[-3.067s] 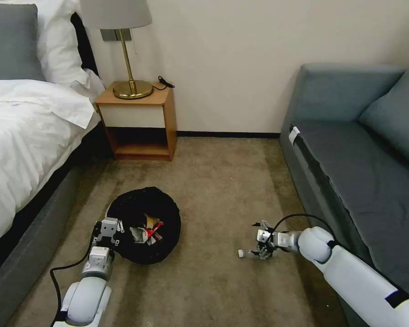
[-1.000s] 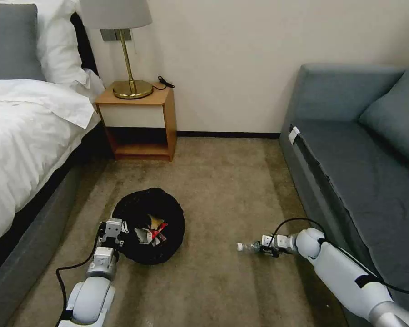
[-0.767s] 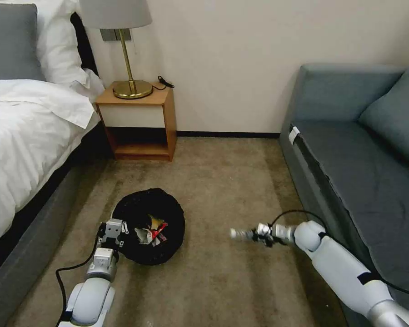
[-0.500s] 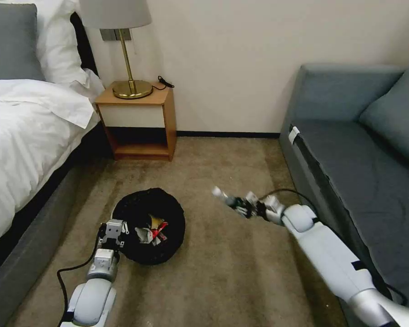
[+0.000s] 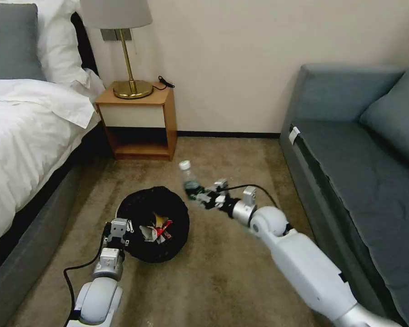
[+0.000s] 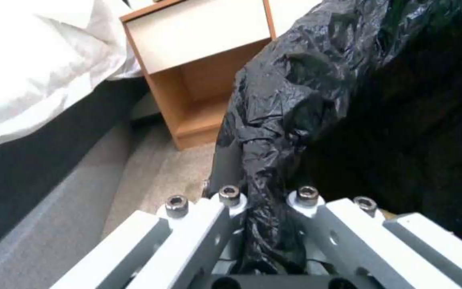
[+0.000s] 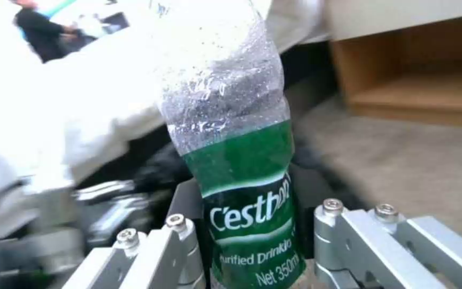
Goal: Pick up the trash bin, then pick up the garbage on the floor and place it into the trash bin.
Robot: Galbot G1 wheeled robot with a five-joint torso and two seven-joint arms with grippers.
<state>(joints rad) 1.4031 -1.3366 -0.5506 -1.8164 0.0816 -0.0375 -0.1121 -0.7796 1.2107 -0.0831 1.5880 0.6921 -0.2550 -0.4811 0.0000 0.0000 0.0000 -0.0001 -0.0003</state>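
The trash bin [image 5: 153, 223], low and round with a crinkled black liner, is held off the carpet by my left gripper [image 5: 118, 230], which is shut on its left rim. The liner [image 6: 290, 120] is pinched between the fingers in the left wrist view. Inside lie a red-and-white packet [image 5: 161, 230] and a yellow wrapper [image 5: 155, 220]. My right gripper [image 5: 203, 195] is shut on a small clear bottle [image 5: 189, 178] with a green label [image 7: 247, 200], holding it neck up above the bin's far right rim.
A bed [image 5: 27, 131] runs along the left. A wooden nightstand [image 5: 138, 120] with a brass lamp [image 5: 129, 59] stands at the back wall. A grey sofa [image 5: 363, 159] lines the right side. Open carpet [image 5: 222, 281] lies in front.
My right gripper closed on the bottle on the carpet, lifted it and carried it left and up toward the bin. The left gripper and bin shifted slightly right.
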